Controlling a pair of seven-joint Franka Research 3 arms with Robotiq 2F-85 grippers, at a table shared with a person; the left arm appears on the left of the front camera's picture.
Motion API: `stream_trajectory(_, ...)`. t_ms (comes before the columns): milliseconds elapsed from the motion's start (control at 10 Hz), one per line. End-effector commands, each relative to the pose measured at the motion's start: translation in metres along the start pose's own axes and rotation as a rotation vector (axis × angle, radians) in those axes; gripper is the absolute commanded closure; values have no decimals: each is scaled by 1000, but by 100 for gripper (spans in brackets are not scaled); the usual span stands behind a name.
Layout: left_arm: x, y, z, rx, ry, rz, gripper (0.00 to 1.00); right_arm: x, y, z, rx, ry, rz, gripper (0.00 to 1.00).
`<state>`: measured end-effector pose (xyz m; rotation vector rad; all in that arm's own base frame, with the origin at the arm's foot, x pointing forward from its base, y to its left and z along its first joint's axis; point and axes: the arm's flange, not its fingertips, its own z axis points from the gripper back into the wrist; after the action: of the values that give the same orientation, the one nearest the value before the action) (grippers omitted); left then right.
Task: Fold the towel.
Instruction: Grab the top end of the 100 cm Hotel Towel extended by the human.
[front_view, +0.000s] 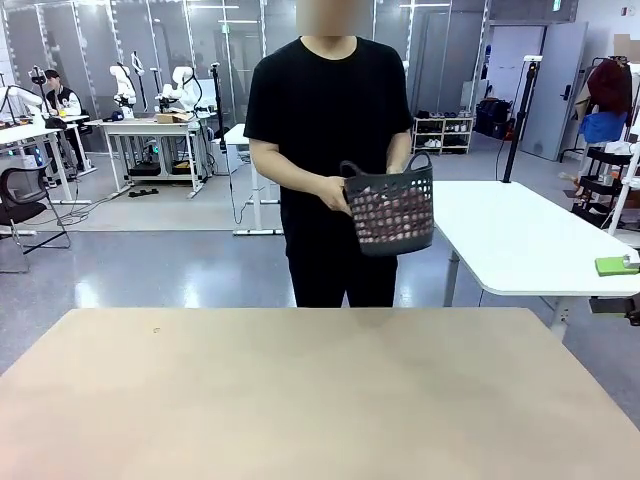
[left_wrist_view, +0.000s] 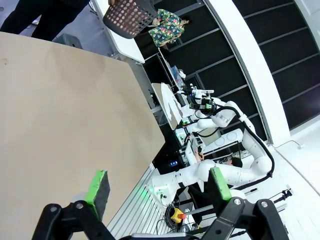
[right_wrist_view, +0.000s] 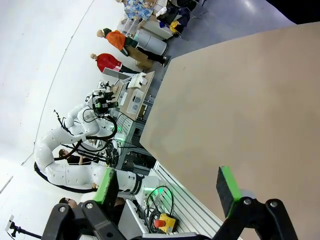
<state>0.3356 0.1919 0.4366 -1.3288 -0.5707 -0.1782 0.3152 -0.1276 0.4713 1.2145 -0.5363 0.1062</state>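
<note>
Two pincers, both released. At the bottom of the left wrist view, left gripper (left_wrist_view: 158, 185) with jaws wide apart, nothing between them, straddling the edge of the tan table (left_wrist_view: 60, 110). At the bottom of the right wrist view, right gripper (right_wrist_view: 168, 182) likewise spread wide and grasping nothing, one side over the same tabletop, the other past its edge. Off the table, right of centre in the front view, towel (front_view: 392, 215) bundled inside a black perforated basket (front_view: 372, 184), showing salmon-pink through the holes of the wall. Basket held in the air, slightly tilted, by a person (front_view: 320, 90) in black standing beyond the table's far edge, one hand (front_view: 333, 195) gripping the rim on the picture's left side, the other up at the handle on the far side. Visible again at the top edge of the left wrist view, with pink behind the holes, well apart from that gripper.
</note>
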Motion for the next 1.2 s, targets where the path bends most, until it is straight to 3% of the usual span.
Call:
stream_trajectory(0, 0, 0, 0, -17, 0, -8, 0, 2, 0, 0, 11, -9, 18, 0)
stream_trajectory(1100, 0, 0, 0, -17, 0, -8, 0, 2, 0, 0, 11, -9, 18, 0)
